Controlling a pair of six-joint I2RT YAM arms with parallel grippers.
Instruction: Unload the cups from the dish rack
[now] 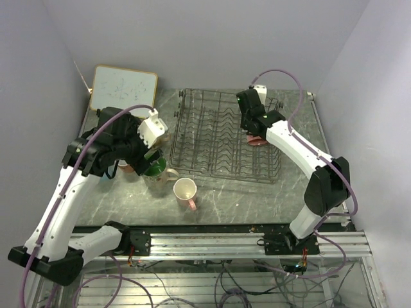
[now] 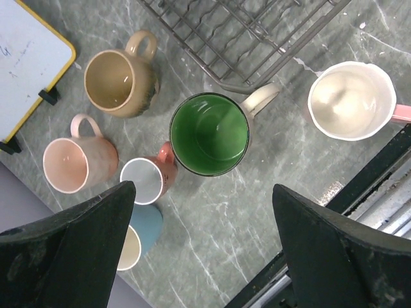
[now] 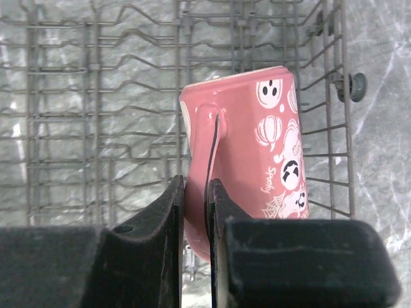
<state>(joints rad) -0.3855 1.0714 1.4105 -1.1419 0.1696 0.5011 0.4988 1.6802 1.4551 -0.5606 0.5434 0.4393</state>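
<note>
The dark wire dish rack (image 1: 212, 138) stands mid-table. My right gripper (image 3: 198, 192) is shut on the handle of a pink mug (image 3: 257, 147) with white ghost and pumpkin prints, over the rack's right end (image 1: 257, 140). My left gripper (image 2: 202, 244) is open and empty above the table left of the rack. Below it stand a green-inside mug (image 2: 210, 133), a tan mug (image 2: 119, 80), a pink mug (image 2: 74, 160), a salmon mug (image 2: 151, 178), a light blue mug (image 2: 141, 231) and a cream mug (image 2: 350, 99) with a pink handle.
A wood-framed whiteboard (image 1: 122, 90) leans at the back left. The rack's corner (image 2: 257, 38) lies just beyond the green-inside mug. The metal rail (image 1: 212, 240) runs along the table's near edge. Grey walls close in both sides.
</note>
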